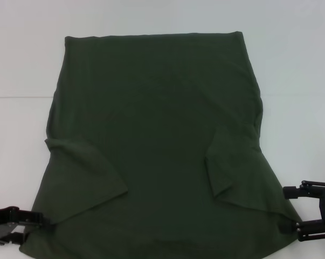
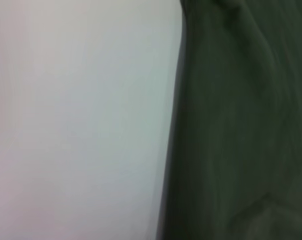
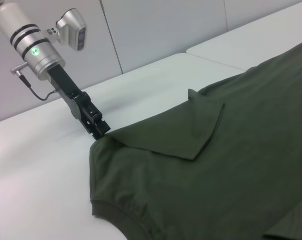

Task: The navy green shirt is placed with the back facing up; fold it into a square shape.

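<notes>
The navy green shirt lies flat on the white table, plain side up, hem at the far side and collar toward me. Both sleeves are folded inward onto the body: one on the left, one on the right. My left gripper is at the shirt's near left shoulder corner. In the right wrist view its tip meets the fabric, which rises slightly to it, but it is open at that corner. My right gripper is at the near right shoulder corner, open, its fingers on either side of the shirt's edge.
The white table has bare surface left, right and beyond the shirt. A seam runs across it on the left. A pale wall stands behind the table in the right wrist view.
</notes>
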